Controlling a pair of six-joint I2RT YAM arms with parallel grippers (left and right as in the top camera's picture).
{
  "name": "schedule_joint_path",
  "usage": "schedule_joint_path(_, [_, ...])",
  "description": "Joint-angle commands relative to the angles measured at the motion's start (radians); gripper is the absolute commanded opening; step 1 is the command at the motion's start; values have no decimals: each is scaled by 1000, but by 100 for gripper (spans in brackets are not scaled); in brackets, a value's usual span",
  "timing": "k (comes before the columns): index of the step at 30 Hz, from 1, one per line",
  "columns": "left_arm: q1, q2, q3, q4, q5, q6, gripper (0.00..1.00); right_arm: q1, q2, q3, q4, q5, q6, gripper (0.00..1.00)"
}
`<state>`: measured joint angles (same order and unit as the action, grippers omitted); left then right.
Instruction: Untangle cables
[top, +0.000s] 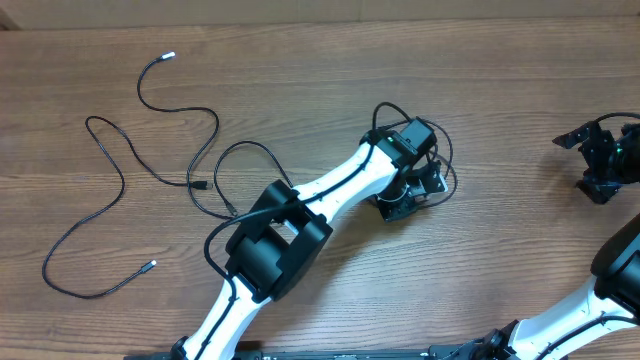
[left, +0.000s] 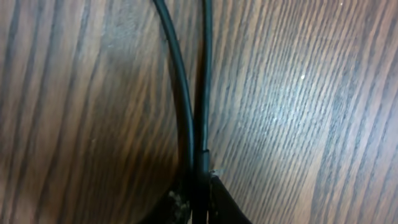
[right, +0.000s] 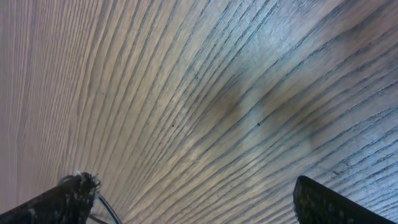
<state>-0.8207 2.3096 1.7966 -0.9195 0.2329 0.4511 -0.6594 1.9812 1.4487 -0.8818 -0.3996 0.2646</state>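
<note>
Several thin black cables lie on the wooden table. One runs from a silver-tipped plug in curves toward the middle. Another loops at the far left to a second plug. A third strand arcs beside my left arm. My left gripper is low over the table centre, with a cable loop around it. In the left wrist view two black strands run side by side into the jaws, and the left gripper is shut on them. My right gripper is open at the far right and holds nothing; its fingers stand wide apart.
The left arm stretches diagonally from the front edge across part of the cables. The right arm comes in from the front right corner. Bare wood lies between the two grippers.
</note>
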Motion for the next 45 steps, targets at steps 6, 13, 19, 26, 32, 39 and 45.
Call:
schedule_joint_path(6, [-32, 34, 64, -50, -183, -135, 9, 1, -24, 18, 6, 6, -4, 100])
schedule_joint_path(13, [-32, -4, 249, -132, -303, -179, 7, 1, -24, 18, 6, 6, -4, 100])
schedule_joint_path(19, [-31, -27, 397, -216, -433, -179, 8, 1, -24, 18, 6, 7, -4, 100])
schedule_joint_path(26, [-30, -25, 427, -317, -415, -159, 8, 1, -24, 18, 6, 6, -4, 100])
schedule_joint_path(32, [-29, -24, 374, -428, -416, -160, 8, 1, -24, 18, 6, 7, -4, 100])
schedule_joint_path(39, [-29, -24, 330, -529, -424, -159, 10, 1, -24, 18, 6, 6, -4, 100])
schedule_joint_path(45, [-29, -24, 325, -556, -427, -136, 35, 1, -24, 18, 6, 6, -4, 100])
